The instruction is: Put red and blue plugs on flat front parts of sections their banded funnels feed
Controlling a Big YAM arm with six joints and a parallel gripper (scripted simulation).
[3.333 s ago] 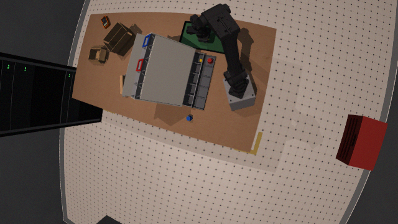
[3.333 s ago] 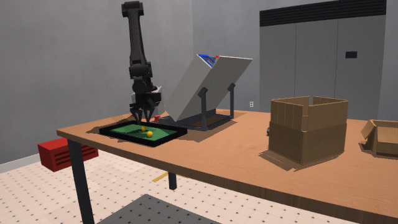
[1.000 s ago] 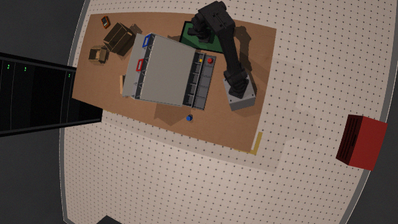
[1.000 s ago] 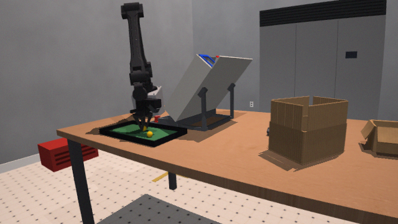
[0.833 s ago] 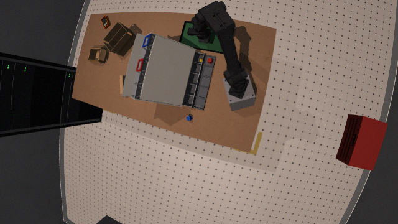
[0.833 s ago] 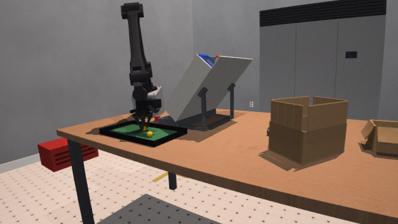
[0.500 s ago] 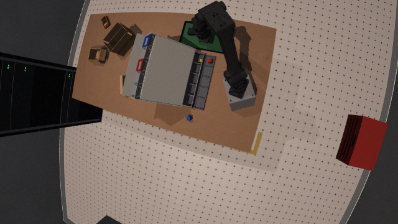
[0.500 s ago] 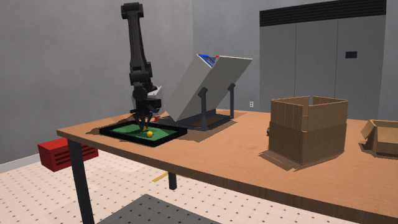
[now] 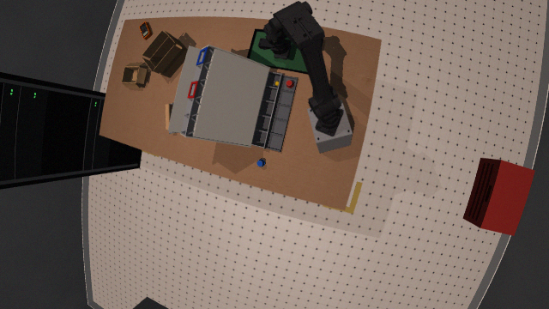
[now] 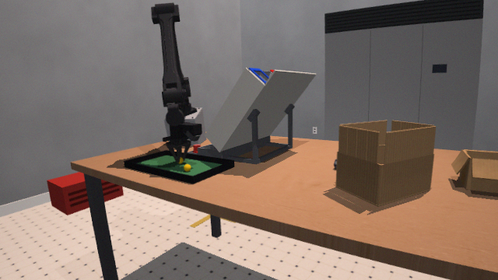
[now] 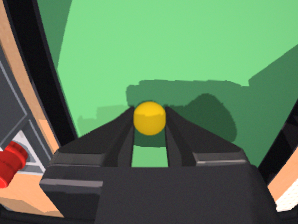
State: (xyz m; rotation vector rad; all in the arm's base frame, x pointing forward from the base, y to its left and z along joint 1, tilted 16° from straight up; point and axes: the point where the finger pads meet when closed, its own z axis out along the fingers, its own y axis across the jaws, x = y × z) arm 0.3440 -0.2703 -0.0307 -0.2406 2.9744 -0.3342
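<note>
With my hand [image 11: 150, 137] pinched on a marble [image 11: 149, 117], red plug [image 9: 290, 83] apparently placed, blue plug [image 9: 261, 162] remains on the desk [image 9: 326, 172].

The wooden table [image 10: 296, 194] carries a green tray [image 10: 202, 173], two cardboard boxes [image 10: 385, 163] — and the blue plug [image 9: 261, 162].

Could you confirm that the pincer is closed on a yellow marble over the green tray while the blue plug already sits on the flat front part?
Not quite: the blue plug stands on the table, as the top view shows. The pincer does grip a yellow marble over the green tray.
</note>
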